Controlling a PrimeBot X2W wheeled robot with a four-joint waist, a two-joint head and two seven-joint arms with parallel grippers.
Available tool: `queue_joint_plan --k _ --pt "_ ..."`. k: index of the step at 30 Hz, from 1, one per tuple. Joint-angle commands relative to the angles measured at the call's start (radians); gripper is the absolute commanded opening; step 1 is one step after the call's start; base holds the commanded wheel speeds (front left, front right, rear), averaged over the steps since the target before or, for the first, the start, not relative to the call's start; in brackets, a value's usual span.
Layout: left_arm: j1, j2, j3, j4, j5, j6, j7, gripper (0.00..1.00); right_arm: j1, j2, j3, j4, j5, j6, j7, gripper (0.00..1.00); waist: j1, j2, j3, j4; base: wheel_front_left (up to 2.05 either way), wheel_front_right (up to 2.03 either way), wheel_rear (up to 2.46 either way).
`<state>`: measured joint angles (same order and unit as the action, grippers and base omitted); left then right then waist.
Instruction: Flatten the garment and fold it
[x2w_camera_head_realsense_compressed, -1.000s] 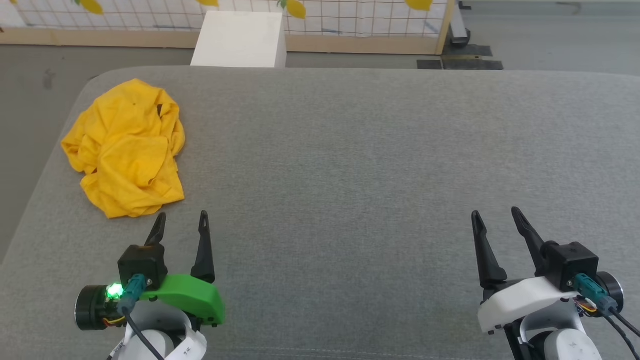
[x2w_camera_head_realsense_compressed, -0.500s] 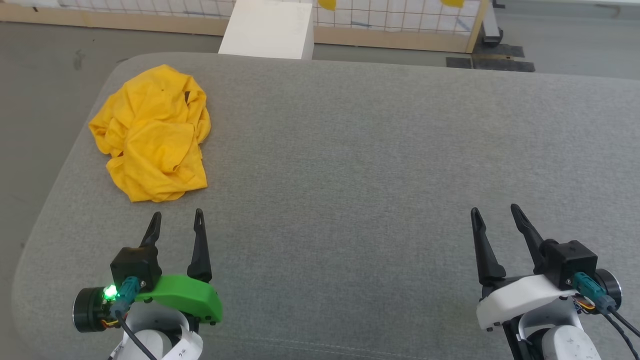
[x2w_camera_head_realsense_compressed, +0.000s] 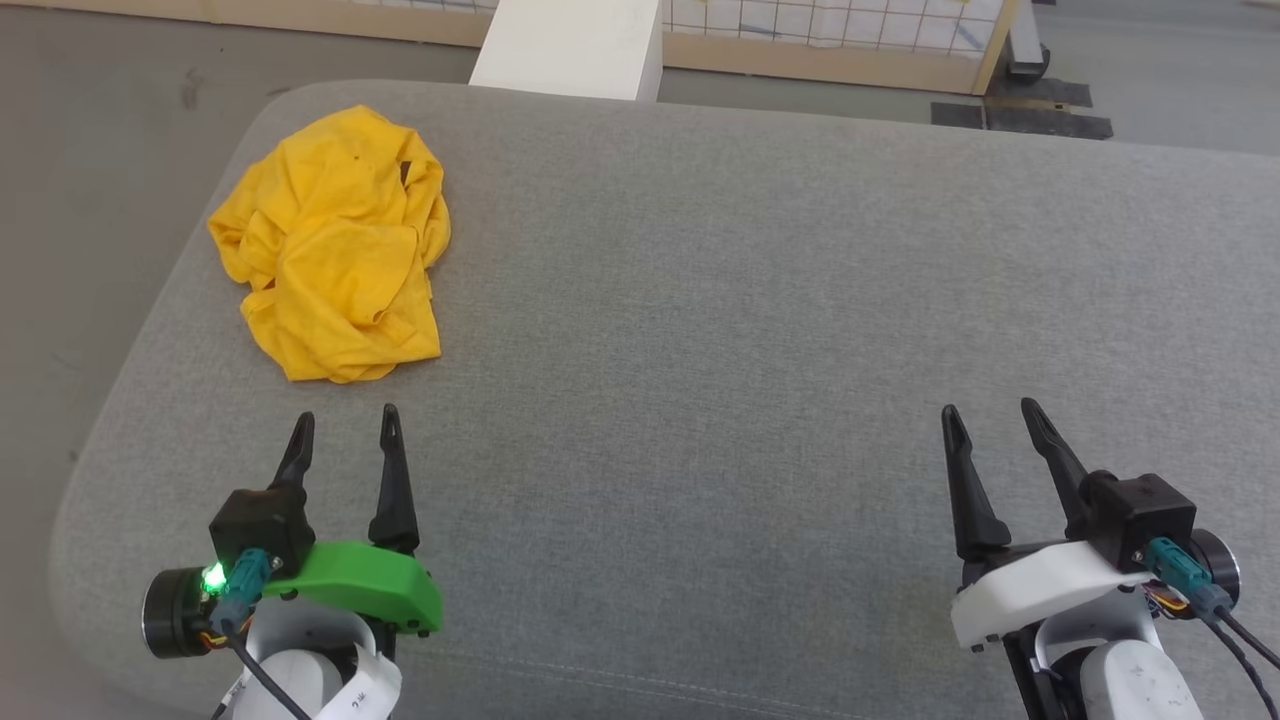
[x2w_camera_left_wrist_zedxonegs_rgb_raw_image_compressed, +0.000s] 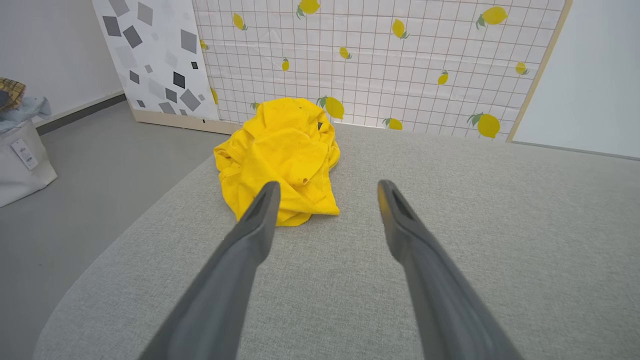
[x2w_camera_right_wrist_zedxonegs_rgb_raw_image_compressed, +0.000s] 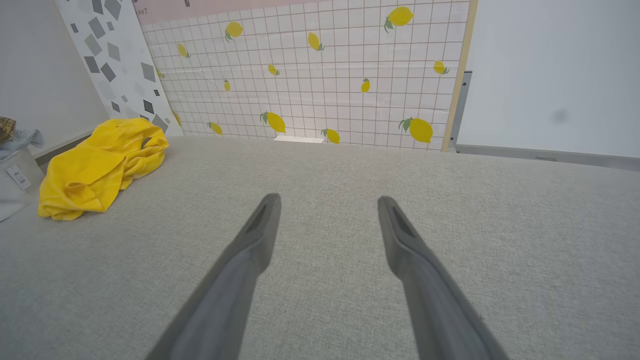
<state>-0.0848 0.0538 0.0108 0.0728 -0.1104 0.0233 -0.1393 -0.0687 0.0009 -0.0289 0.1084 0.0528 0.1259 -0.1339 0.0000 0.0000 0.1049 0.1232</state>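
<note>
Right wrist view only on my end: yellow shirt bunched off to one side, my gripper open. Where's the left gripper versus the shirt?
Observer: The left gripper is open and empty. It sits just short of the garment, pointing at its near hem, not touching it.
Operator: How close is the shirt to the edge?
Observer: It lies by the far left corner of the grey table. Its outer folds come close to the left edge but are on the surface.
</note>
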Motion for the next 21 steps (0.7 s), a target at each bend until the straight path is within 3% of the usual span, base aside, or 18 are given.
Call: queue_joint_plan --k 1,21 --pt "-0.017 -0.002 0.002 0.004 -0.012 0.007 -0.01 1.0 -0.021 0.0 -0.002 0.006 0.006 0.003 -0.015 1.0 0.0 0.0 0.004 0.005 0.0 0.0 0.0" --pt "-0.037 -0.003 0.005 0.018 -0.044 0.024 -0.051 1.0 -0.048 -0.001 -0.007 0.044 0.02 0.003 -0.056 1.0 0.0 0.0 0.029 0.043 0.0 0.0 0.0"
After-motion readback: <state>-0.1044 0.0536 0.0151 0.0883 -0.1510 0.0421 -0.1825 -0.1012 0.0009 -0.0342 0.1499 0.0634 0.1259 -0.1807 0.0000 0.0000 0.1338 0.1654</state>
